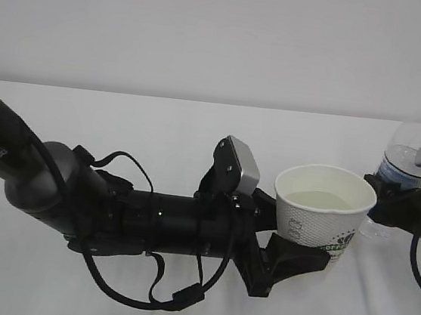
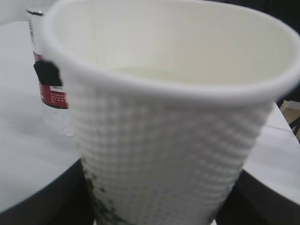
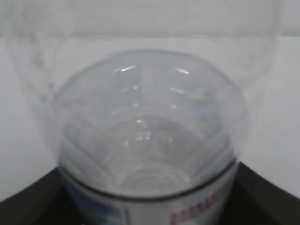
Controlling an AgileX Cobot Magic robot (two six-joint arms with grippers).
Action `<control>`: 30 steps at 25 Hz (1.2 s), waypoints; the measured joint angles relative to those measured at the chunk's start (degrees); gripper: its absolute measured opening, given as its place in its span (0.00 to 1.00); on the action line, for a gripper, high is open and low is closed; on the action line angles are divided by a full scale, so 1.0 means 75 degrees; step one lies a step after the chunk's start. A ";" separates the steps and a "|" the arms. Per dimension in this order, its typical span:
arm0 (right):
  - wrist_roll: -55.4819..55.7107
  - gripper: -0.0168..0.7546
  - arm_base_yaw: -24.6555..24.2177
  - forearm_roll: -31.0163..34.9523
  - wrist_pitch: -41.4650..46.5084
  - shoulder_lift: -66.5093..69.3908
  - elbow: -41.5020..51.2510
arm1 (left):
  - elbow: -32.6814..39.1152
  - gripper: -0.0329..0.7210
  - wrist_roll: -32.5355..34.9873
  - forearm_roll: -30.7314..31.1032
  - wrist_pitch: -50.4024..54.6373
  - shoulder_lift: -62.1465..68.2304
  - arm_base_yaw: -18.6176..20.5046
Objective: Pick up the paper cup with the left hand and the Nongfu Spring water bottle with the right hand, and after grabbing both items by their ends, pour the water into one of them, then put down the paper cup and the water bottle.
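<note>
The white paper cup [image 1: 322,216] stands upright at centre right, with a pale pool of water [image 1: 323,199] inside it. My left gripper [image 1: 292,239] is shut on its lower part, one black finger on each side. In the left wrist view the cup [image 2: 164,140] fills the frame between the fingers [image 2: 37,201]. The capless Nongfu Spring water bottle [image 1: 413,150] stands upright at the far right, just beyond the cup. My right gripper [image 1: 399,202] clasps its middle. The bottle [image 3: 150,140] sits between the dark fingers [image 3: 28,206] with no gap showing, and it is about half full of water.
A white table [image 1: 161,121] runs under both arms to a plain white wall behind. My left arm, marked PIPER, lies low across the left and middle of the table with loose black cables [image 1: 150,287] hanging from it. The bottle's red label [image 2: 51,91] shows behind the cup.
</note>
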 joint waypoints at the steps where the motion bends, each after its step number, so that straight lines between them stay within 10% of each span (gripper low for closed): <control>1: 0.0000 0.74 0.0000 0.0000 0.0000 0.0000 0.0000 | 0.0000 0.69 0.0000 0.0000 0.0000 0.0000 0.0000; 30: 0.0042 0.89 0.0000 -0.0328 -0.0343 0.0000 0.0005 | 0.0000 0.69 0.0000 0.0000 0.0050 0.0000 0.0000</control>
